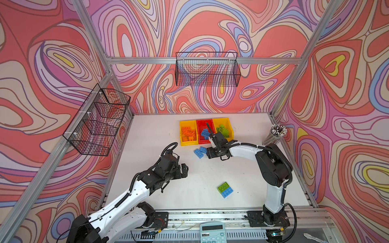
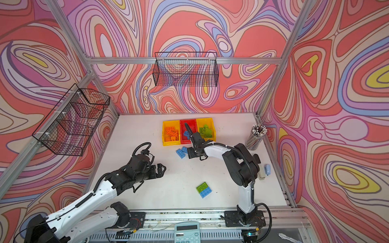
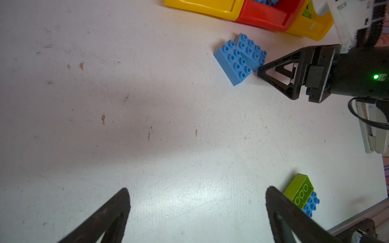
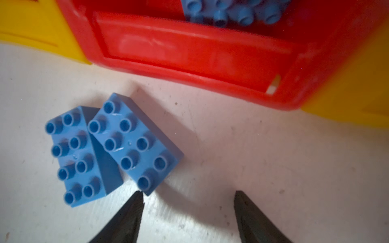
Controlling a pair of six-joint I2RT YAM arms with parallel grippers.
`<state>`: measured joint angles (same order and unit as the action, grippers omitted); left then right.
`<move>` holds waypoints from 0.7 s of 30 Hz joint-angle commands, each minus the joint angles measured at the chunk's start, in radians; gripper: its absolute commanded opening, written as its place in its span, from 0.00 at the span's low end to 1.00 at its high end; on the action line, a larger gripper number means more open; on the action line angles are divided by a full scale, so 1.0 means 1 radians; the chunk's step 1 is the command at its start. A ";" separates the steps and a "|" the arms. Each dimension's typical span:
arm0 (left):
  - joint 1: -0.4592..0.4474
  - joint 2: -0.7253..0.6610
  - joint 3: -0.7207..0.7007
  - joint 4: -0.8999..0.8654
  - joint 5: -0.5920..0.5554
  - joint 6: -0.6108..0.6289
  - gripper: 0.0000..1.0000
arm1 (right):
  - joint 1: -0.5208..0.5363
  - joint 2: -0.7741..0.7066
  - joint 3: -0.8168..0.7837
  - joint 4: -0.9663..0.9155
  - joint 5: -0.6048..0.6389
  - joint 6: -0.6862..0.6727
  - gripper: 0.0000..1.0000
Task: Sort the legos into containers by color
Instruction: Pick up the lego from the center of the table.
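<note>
The right gripper (image 4: 188,192), jaws spread and empty, hangs just before the red bin (image 4: 189,52), with the nearer blue 2x4 brick (image 4: 134,145) outside its gap, corner at one fingertip, long axis slanting toward that bin.

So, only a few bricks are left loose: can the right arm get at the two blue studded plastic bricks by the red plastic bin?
Probably yes: the open right claw sits right by the blue studded bricks, one fingertip at a brick's corner, nothing between.

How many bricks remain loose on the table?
4: two blue bricks touching, before the red bin; a green brick against another blue brick near the front. Arms may hide more.
</note>
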<state>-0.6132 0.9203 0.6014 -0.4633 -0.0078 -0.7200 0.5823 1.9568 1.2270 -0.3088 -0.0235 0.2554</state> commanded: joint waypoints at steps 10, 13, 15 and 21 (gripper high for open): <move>0.007 -0.019 -0.006 -0.053 -0.037 -0.013 1.00 | 0.030 0.069 0.081 0.043 -0.027 -0.088 0.74; 0.007 -0.024 -0.006 -0.054 -0.038 -0.013 1.00 | 0.040 0.082 0.109 0.038 -0.041 -0.103 0.73; 0.007 -0.025 -0.006 -0.056 -0.039 -0.013 1.00 | 0.047 0.089 0.124 0.033 -0.044 -0.110 0.73; 0.007 -0.041 -0.012 -0.066 -0.049 -0.016 1.00 | 0.054 0.103 0.143 0.019 -0.052 -0.116 0.70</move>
<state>-0.6132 0.8963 0.6010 -0.4854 -0.0311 -0.7231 0.6323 2.0399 1.3502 -0.2806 -0.0631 0.1642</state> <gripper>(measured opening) 0.999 0.707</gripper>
